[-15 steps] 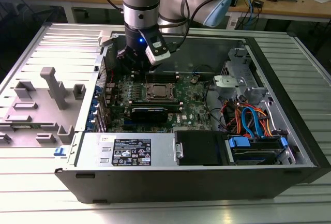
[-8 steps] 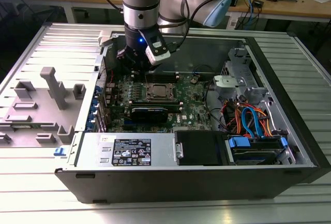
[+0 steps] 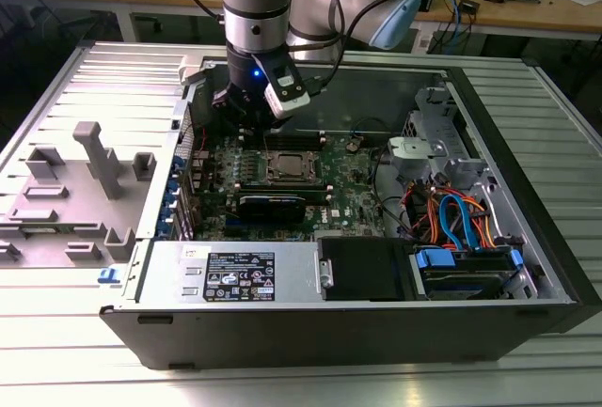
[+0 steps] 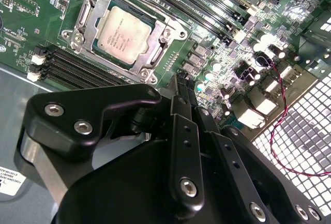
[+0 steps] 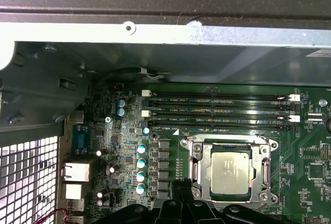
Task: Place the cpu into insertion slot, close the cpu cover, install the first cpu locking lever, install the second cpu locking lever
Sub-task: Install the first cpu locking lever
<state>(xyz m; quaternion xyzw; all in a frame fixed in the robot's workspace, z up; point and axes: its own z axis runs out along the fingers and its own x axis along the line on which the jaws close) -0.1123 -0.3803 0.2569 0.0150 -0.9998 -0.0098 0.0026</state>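
Note:
The cpu lies flat in the insertion slot, its dull silvery top facing up on the green motherboard. The cpu cover lies down around it as a silvery frame, with the chip showing through its window. In the exterior view my gripper hangs above the board, a little toward that view's left and back of the cpu. In both wrist views its black fingertips meet beside the socket with nothing between them. The cpu sits just past the gripper.
Long black memory slots run beside the socket. The open case's metal walls rise close by. A power supply and a drive bay with orange and blue cables fill the near side. Grey fixtures stand on the table at the exterior view's left.

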